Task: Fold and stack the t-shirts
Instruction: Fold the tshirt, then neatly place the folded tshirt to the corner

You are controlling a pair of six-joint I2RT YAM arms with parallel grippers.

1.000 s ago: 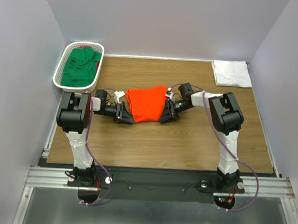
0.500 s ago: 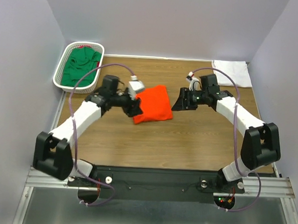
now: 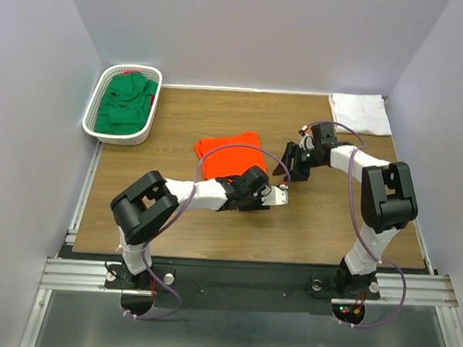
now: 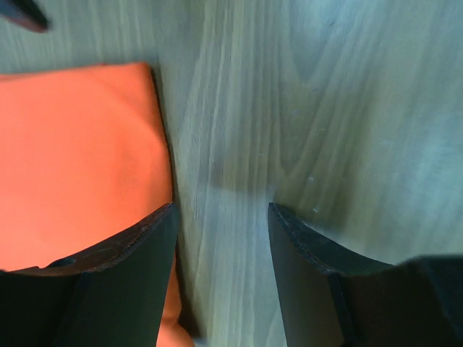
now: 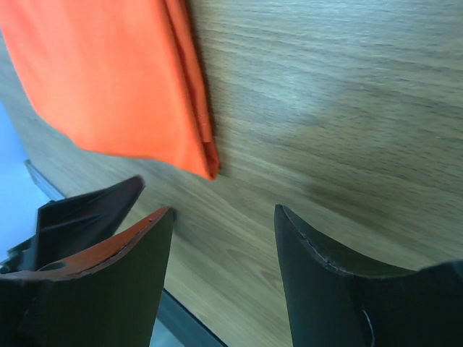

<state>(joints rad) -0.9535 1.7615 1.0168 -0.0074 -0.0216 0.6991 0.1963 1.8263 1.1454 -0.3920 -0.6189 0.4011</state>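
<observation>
Top view: the folded orange shirt (image 3: 229, 154) lies mid-way on the counter (image 3: 213, 227), with the white shirt (image 3: 360, 114) well apart at the far right corner; left wrist: the left tool (image 4: 221, 210) stands part open and empty at the orange edge; right wrist: the right tool (image 5: 224, 210) stands likewise near its corner, so in my judgement either could snag the cloth and undo the fold.

You had soft, even overhead light in the top view, with no glare and only faint shadows under the arms on the table (image 3: 213, 227). Your wrist views were duller. The left gripper's fingers (image 4: 123, 289) were dark and out of focus, a dim shadow crossed the wood, and the orange t-shirt (image 5: 108, 79) looked strongly saturated.
</observation>
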